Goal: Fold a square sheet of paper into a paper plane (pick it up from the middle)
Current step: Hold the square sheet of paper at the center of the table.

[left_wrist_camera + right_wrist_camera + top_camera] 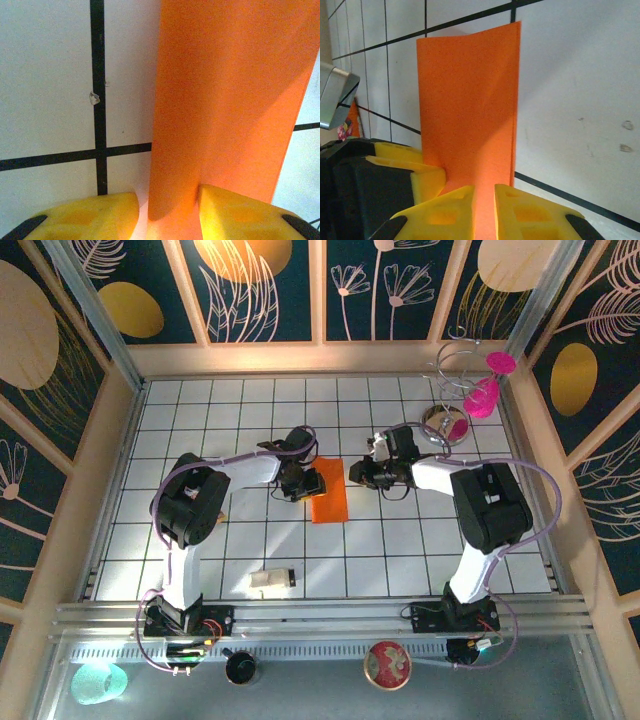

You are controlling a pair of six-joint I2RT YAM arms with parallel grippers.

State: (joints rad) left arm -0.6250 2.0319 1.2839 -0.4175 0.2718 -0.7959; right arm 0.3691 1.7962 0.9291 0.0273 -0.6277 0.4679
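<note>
One folded sheet [329,492], lengthwise near-to-far.

You see a white tiled table [400,550] with black grid lines. Near its front edge, left of centre, lies a small beige block [271,581]. At the far right corner stands a wire rack [455,370] with two pink pieces [483,398] by a shiny round cup [445,424]. On the grey shelf below the rail you have a teal dish [98,683], a small black cup [241,668] and a red round lid [387,664]. In the left wrist view, a tiny scrap [94,98] lies on a grid line.
</note>
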